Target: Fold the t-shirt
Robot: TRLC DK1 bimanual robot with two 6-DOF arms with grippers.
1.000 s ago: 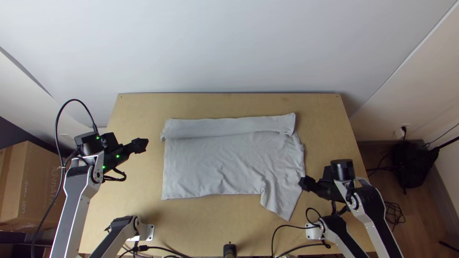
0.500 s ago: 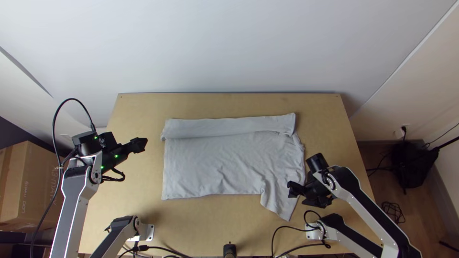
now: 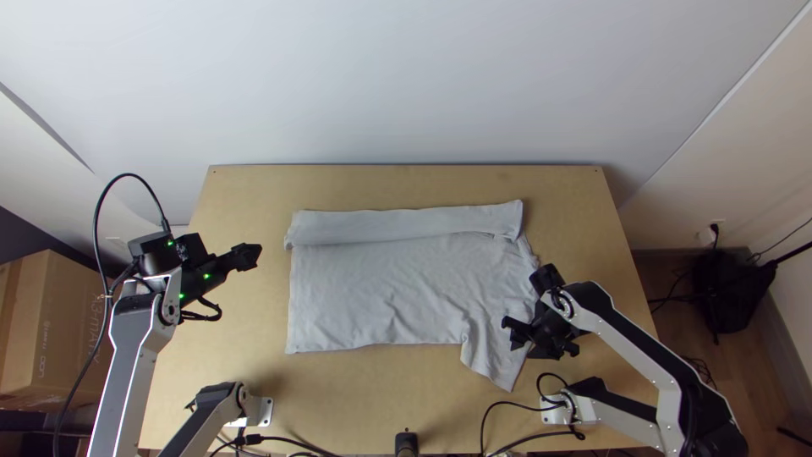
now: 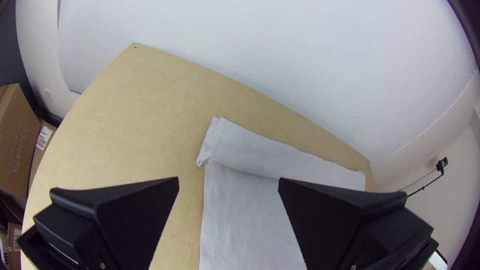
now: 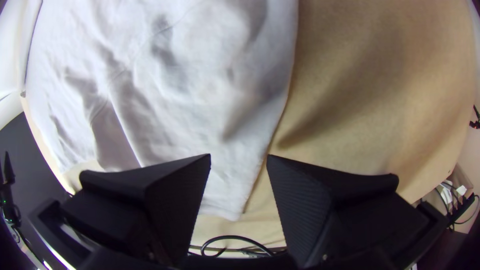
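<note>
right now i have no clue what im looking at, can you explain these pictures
These are two robot arms working at a wooden table. The top view looks steeply down from above; each wrist view comes from a camera on one arm, its own black fingers at the bottom. On the table lies a pale t-shirt, its far side folded over in a strip, one sleeve pointing nearer. The left end effector is open, beside the shirt; the right end effector is open, above the sleeve's edge. Neither holds anything.
</note>
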